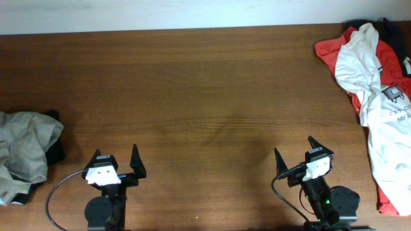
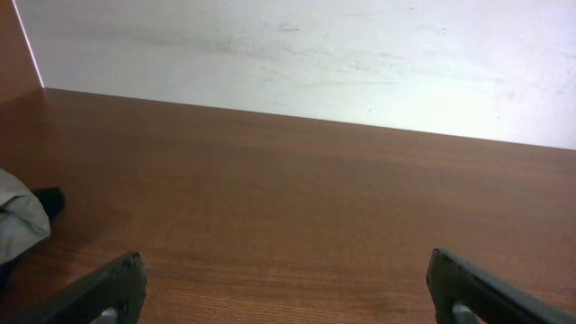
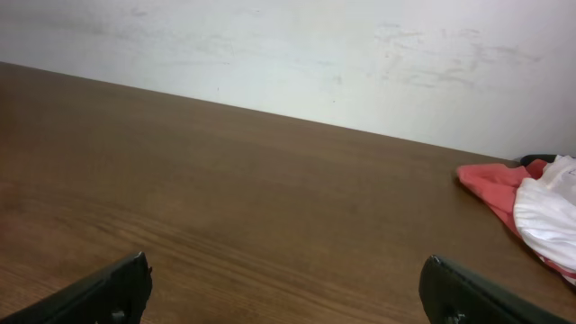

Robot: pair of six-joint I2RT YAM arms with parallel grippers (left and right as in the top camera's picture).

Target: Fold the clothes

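The khaki grey-green garment [image 1: 24,153] lies crumpled at the table's left edge; a corner of it shows at the left of the left wrist view [image 2: 16,225]. My left gripper [image 1: 117,158] is open and empty near the front edge, to the right of the garment and apart from it. Its fingers frame bare wood in the left wrist view [image 2: 288,283]. My right gripper [image 1: 295,153] is open and empty at the front right, also over bare wood in the right wrist view [image 3: 286,286].
A black garment [image 1: 56,153] pokes out from under the khaki one. A white printed T-shirt [image 1: 380,109] lies on a red garment [image 1: 327,48] at the right edge; both show in the right wrist view [image 3: 544,207]. A white wall [image 2: 315,54] backs the wooden table [image 1: 205,96].
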